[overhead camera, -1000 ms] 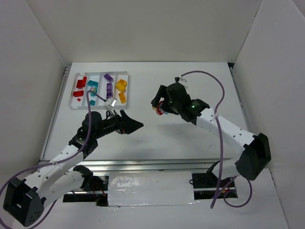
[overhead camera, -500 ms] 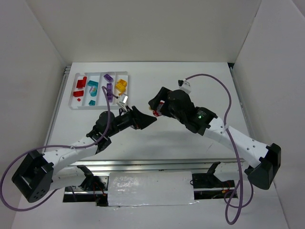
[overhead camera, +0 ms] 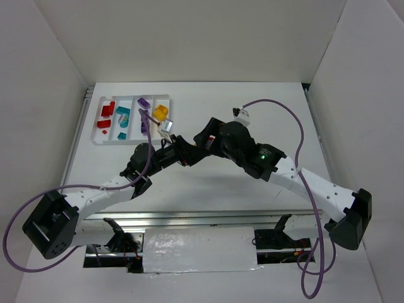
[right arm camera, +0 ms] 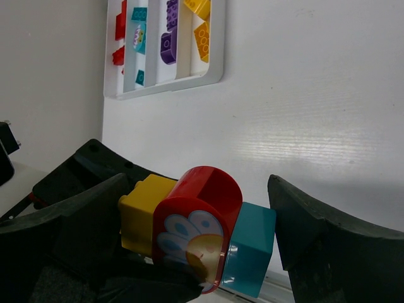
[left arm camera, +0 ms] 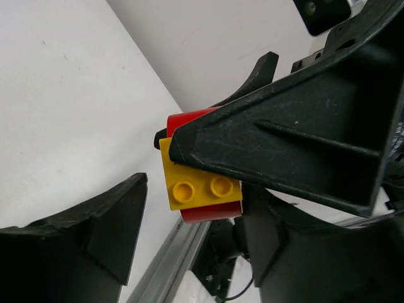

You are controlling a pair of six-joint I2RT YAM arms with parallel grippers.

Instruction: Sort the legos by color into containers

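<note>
Above the middle of the table my right gripper [overhead camera: 206, 141] [right arm camera: 199, 189] is shut on a stack of three legos: a yellow brick [right arm camera: 142, 214] [left arm camera: 201, 184], a round-topped red brick [right arm camera: 202, 218] with a printed face, and a teal brick [right arm camera: 251, 252]. My left gripper [overhead camera: 191, 153] [left arm camera: 197, 205] meets it from the left, open, its jaws either side of the yellow brick with a gap at the left finger [left arm camera: 107, 221]. From above the stack is hidden between the two grippers. The white tray of containers [overhead camera: 132, 96] [right arm camera: 219, 57] lies far left.
The compartments hold, left to right, red legos [overhead camera: 106, 113], teal legos [overhead camera: 122, 117], purple legos [overhead camera: 144, 115] and yellow legos [overhead camera: 161, 112]. A metal rail [overhead camera: 189, 216] runs along the near table edge. White walls close in the left, back and right sides.
My left arm has reached right to meet the right gripper, and its jaws have narrowed around the yellow brick. The right gripper has risen a little with the stack.
</note>
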